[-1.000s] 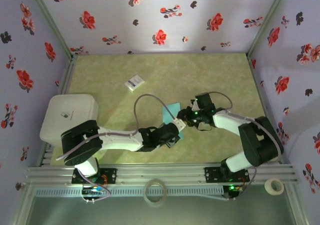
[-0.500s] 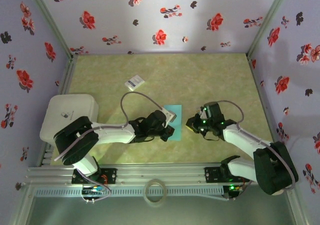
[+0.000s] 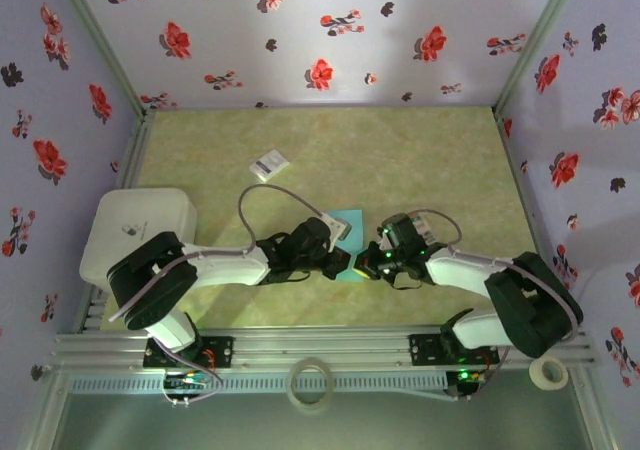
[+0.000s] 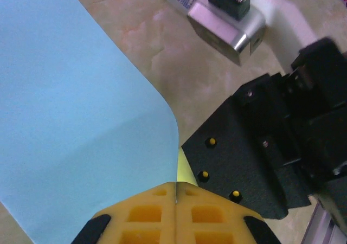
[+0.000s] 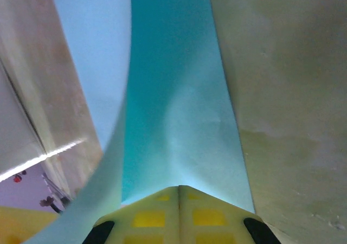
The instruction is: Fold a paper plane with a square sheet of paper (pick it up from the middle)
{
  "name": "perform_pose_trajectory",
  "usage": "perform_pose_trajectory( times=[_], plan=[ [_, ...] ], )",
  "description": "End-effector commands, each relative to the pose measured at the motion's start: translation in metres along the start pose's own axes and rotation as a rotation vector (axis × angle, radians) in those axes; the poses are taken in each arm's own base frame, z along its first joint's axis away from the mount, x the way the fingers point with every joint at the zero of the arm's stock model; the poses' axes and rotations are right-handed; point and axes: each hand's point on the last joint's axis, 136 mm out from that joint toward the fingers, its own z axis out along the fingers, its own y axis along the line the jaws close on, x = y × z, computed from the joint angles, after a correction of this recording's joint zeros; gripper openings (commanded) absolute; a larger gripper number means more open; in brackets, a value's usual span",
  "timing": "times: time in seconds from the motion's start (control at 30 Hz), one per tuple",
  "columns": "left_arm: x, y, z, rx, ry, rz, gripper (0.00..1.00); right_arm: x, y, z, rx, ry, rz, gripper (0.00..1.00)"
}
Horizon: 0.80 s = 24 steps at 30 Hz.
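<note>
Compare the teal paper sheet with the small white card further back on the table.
The thin teal square sheet of paper is much larger than the small white card. The sheet is pinched by the left gripper and right gripper and curls; the card lies free, away from both. Both are over the same green tabletop.

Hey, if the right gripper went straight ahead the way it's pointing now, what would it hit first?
The square sheet of paper pinched in the right gripper; beyond it, probably the tabletop, though depth is unclear.
</note>
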Motion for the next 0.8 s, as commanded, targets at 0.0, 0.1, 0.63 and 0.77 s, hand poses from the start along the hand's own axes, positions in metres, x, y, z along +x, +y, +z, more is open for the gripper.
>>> perform_pose_trajectory(
  times=[0.0, 0.1, 0.63, 0.77],
  plan=[
    [0.0, 0.004, -0.001, 0.001, -0.001, -0.037, 0.0, -0.006, -0.009, -0.001, 0.088, -0.018, -0.029, 0.01],
    [-0.002, 0.004, 0.001, 0.002, -0.009, -0.061, 0.0, -0.007, -0.033, -0.008, 0.209, -0.026, -0.051, 0.01],
    [-0.007, 0.009, 0.011, 0.017, -0.101, -0.18, 0.0, -0.023, 0.005, -0.016, 0.01, -0.062, -0.032, 0.07],
    [-0.006, 0.011, 0.01, 0.008, -0.104, -0.172, 0.0, -0.023, 0.007, -0.01, -0.004, -0.061, -0.015, 0.07]
  ],
)
